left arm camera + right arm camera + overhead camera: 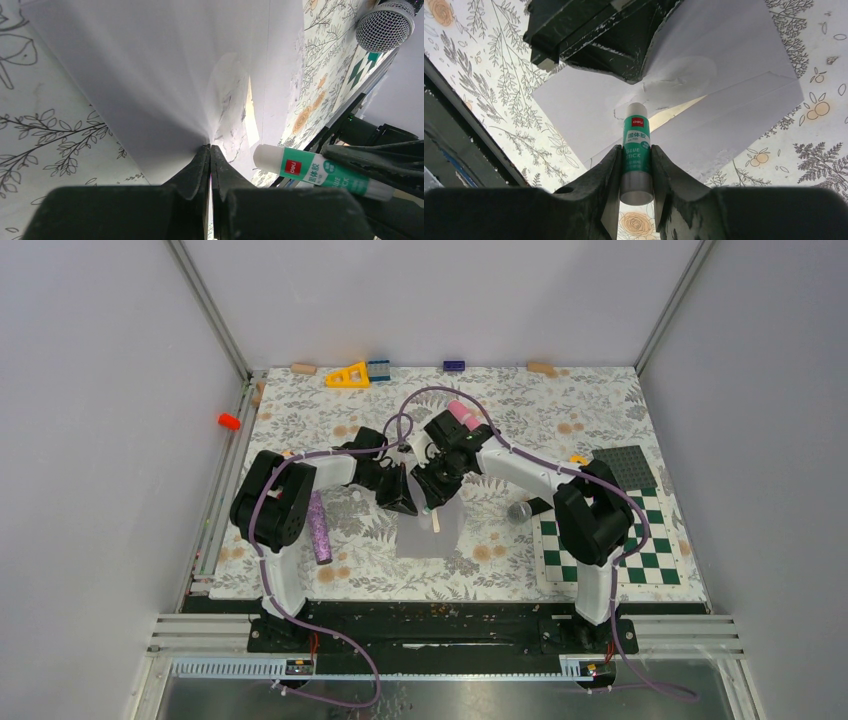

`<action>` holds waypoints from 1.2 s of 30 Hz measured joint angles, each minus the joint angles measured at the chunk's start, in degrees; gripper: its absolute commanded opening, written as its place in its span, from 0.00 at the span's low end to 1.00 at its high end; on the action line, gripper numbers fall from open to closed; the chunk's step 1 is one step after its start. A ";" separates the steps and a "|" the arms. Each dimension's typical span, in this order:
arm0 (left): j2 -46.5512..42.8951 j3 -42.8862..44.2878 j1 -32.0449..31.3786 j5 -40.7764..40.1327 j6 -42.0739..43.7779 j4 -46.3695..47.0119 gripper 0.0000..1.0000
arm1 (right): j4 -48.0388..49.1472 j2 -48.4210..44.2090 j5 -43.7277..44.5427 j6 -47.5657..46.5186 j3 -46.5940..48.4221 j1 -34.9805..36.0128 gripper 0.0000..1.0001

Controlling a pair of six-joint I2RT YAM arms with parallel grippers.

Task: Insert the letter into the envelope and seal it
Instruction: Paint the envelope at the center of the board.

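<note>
left pincer [210, 148] pinches envelope [150, 75] flap edge

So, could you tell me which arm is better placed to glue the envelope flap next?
Right. The right gripper holds the glue stick, tip aimed at the envelope; the left gripper is pinched shut on its paper, so probably busy steadying it.

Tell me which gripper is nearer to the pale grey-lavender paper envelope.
Left. The left gripper is clamped on the envelope itself. The right gripper is just off it, holding a green-and-white glue stick pointed at the paper.
</note>
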 measured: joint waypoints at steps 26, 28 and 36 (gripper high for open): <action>-0.17 0.00 -0.22 -0.44 -0.02 0.02 0.00 | 0.79 3.08 5.77 -1.62 0.13 0.50 0.00; -0.17 0.00 -0.24 -0.46 -0.02 0.04 0.00 | 1.11 3.08 6.16 -1.60 0.13 0.50 0.00; -0.26 0.00 -0.39 -0.85 -0.02 0.02 0.00 | 1.66 3.08 6.38 -1.18 0.46 0.50 0.00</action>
